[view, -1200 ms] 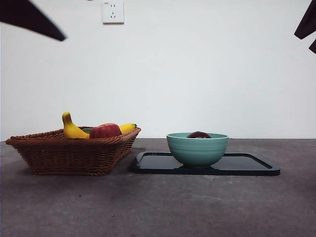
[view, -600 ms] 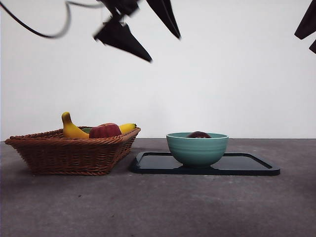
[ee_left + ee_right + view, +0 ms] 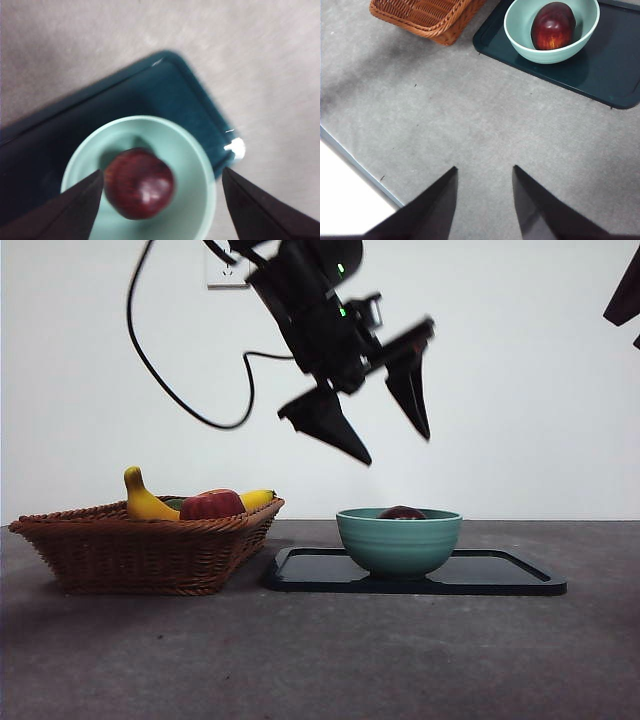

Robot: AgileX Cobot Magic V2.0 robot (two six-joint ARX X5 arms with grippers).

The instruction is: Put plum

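one plum in the bowl, left gripper open above it

two jaws of the left gripper (image 3: 395,445) are being shown spread wide and empty, hanging above the green bowl (image 3: 399,541) and apart from it. half a second ago only its jaw tips and a cable were being seen at the top of the front view; now the gripper is being seen lower and further toward the bowl, with much of the arm in view. the bowl, the black tray (image 3: 500,575), the wicker basket (image 3: 140,550) and its fruit are lying unchanged.

the plum (image 3: 139,182) is being held inside the bowl, which is standing on the tray. in the front view only the plum's top is being shown over the rim. the left wrist view is blurred, and the bowl is being cut off at its edge.

the right gripper (image 3: 484,175) is being kept well apart over bare table, jaws parted, nothing gripped. the basket is being cut off in that view.
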